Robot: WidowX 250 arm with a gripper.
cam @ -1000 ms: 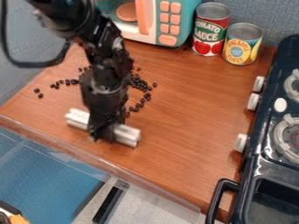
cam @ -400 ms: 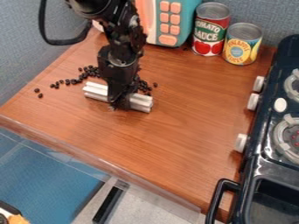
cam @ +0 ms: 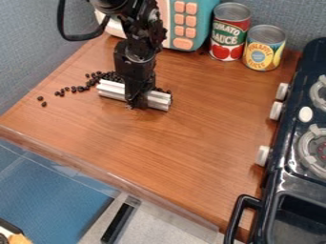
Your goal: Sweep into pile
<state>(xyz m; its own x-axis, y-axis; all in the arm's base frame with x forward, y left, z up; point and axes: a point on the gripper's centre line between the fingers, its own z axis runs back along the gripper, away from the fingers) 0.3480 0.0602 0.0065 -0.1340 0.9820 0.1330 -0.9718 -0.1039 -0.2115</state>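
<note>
Wooden desk (cam: 185, 133), black beans (cam: 79, 88) awaiting one pile.
They trail from ten o'clock toward a silver bar (cam: 113, 90) at eleven, the hand (cam: 136, 103) clamped round its middle, probably so the long side pushes evenly; cans (cam: 261, 52) at one, stove (cam: 288, 164) at three.

Toy microwave (cam: 204, 24) cut off at top, stove (cam: 290, 143) at right; white bar's (cam: 158, 100) middle hidden.

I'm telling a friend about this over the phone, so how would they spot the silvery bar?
On the brown counter beside the black stove, find the black robot arm hanging down. Its end effector crosses the middle of a short, straight bar. Unlike the tiny dark beans scattered near it, the bar is pale, long and grooved.
</note>
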